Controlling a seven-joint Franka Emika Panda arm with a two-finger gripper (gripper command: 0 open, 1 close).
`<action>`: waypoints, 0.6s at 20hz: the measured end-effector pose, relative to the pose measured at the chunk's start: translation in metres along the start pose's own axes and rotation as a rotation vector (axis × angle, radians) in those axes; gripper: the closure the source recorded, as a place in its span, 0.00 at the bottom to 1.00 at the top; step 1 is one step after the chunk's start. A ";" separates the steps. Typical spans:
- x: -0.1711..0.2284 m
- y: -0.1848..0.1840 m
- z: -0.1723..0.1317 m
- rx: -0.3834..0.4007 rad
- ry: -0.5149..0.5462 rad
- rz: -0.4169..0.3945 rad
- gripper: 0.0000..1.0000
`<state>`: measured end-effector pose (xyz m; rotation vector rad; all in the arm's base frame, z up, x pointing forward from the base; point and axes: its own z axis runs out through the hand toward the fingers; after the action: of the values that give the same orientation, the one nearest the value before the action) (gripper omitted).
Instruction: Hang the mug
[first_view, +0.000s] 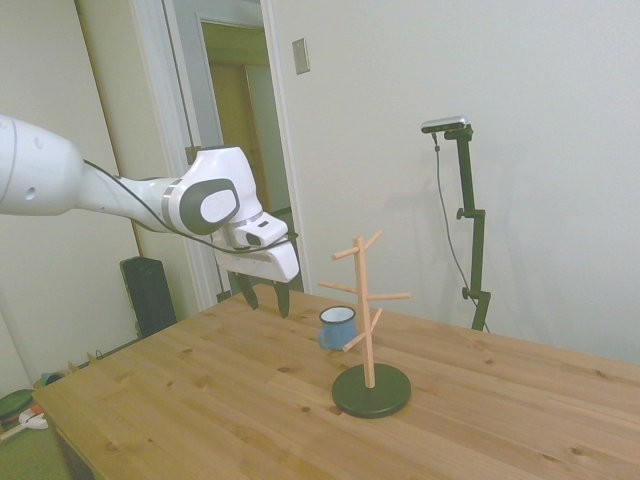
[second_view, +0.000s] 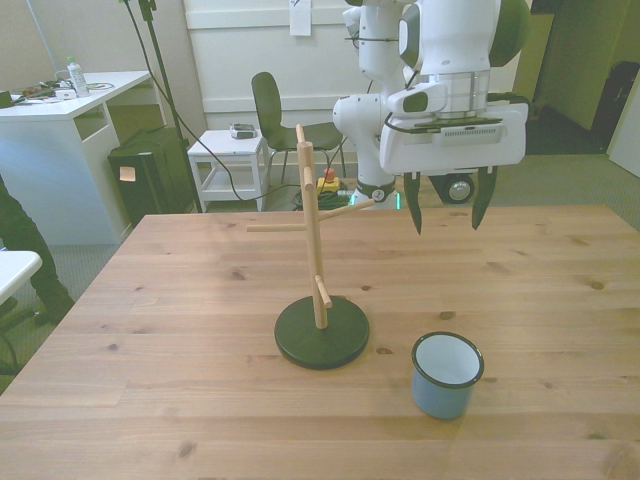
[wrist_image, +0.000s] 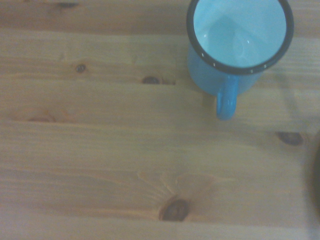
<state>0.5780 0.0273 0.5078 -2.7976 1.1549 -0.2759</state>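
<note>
Closest to the front camera, a small blue enamel mug (second_view: 447, 374) with a pale interior and a dark rim stands upright on the wooden plank table (second_view: 180, 400), mouth up and nothing in it. It sits well below the white arm's two-finger gripper (second_view: 446, 208) and on the side of it away from the robot's base, apart from the fingers. The wrist view shows the same mug (wrist_image: 235, 45) from above, its curved blue handle (wrist_image: 226, 102) sticking out over bare knotty wood. The gripper hangs in the air above the table, its two dark fingers (second_view: 413, 205) pointing downward and spread wide, with nothing between them. Off to the gripper's side, toward the front view's left, stands a light wooden peg tree (second_view: 313, 240) on a round dark base (second_view: 321, 333); its slanted pegs are all bare. In the side view the mug (first_view: 337, 327) stands on the table just behind the tree's post (first_view: 365, 312), lower than the gripper (first_view: 265, 296) and not touching the tree.
</note>
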 end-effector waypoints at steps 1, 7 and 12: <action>0.005 -0.009 0.000 -0.001 -0.002 0.000 0.00; 0.041 -0.045 0.005 -0.009 -0.013 0.009 0.00; 0.069 -0.062 0.010 -0.013 -0.011 0.022 0.00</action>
<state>0.6706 0.0231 0.5170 -2.7927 1.1883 -0.2517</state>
